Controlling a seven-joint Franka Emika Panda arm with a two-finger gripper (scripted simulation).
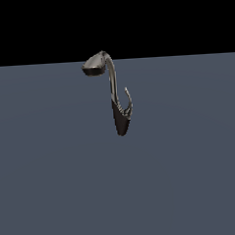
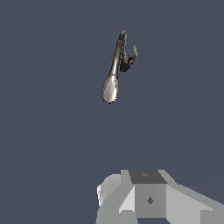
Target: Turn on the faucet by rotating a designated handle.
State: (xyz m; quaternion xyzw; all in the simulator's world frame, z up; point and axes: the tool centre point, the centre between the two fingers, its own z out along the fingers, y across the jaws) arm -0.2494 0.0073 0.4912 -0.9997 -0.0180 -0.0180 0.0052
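plain grey-blue floor [image 1: 59, 182] under a black backdrop, nothing else around. faucet [image 1: 112, 85] stands alone near the middle of the exterior view, tall curved neck, oval spout head pointing to the exterior view's left, dark tapered base at the bottom. handle [image 1: 129, 100] is the thin hooked lever branching off the base on the exterior view's right, tip pointing up, just beside the neck. arm is not in the exterior view at all. wrist view shows the faucet well away from the camera, handle [image 2: 132, 56] tiny next to the neck. gripper [image 2: 144, 197] only shows as pale blocky housing at the picture's edge, fingertips not visible, so cannot tell how wide it is; it holds nothing and touches nothing visible. looks like the approach step, task not started. to do it well: close in on the lever side, not the spout head, line the fingers up around the thin hook above the base, then push it round its pivot. lever is slim and curved, easy to miss or slip off.
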